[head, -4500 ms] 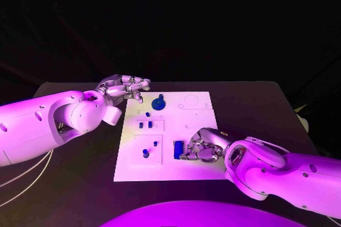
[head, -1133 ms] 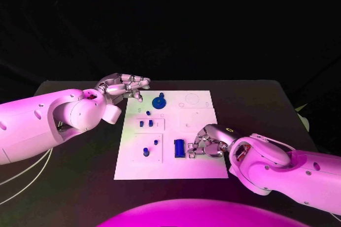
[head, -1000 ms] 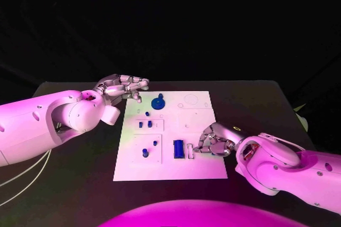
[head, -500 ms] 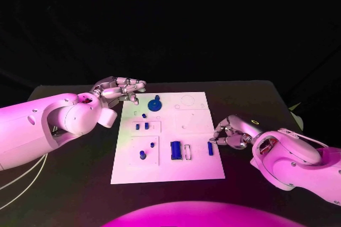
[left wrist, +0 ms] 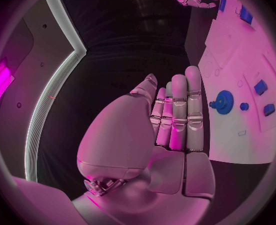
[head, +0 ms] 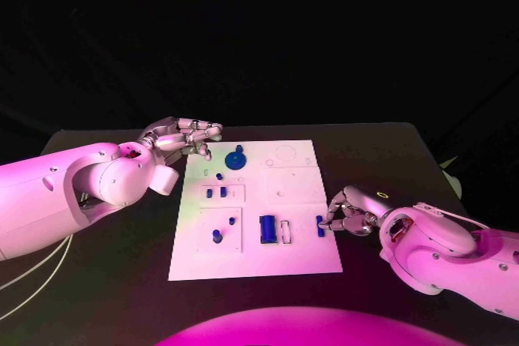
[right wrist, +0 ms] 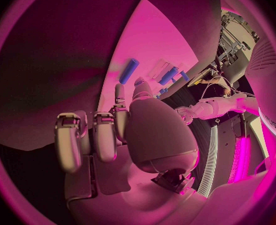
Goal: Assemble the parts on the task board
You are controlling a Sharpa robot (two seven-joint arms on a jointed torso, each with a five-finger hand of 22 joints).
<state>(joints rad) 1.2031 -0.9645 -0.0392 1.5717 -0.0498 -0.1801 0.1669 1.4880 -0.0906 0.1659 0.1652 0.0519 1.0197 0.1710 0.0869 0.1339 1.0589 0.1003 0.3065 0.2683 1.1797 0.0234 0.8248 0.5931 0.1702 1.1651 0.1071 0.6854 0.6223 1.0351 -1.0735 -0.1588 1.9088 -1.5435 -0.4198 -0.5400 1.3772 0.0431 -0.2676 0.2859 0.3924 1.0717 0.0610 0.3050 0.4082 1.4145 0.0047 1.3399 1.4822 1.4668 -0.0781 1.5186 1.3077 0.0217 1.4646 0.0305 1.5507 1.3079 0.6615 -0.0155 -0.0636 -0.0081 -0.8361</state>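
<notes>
Fingers of right hand [head: 348,213] curled at lower right beside, possibly touching, small blue part [head: 320,226] on task board [head: 298,185] edge, grip indiscernible; left hand [head: 184,136] loosely curled, empty, upper left; risk: part nudged off.

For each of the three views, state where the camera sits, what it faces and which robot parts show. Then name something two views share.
Head view: on the robot's head, looking down at the task board; both arms show, with the left hand and right hand.
Left wrist view: behind the left hand, facing the board's edge.
Right wrist view: behind the right hand, facing the board.
Shared: the blue gear shows in the head and left wrist views.
</notes>
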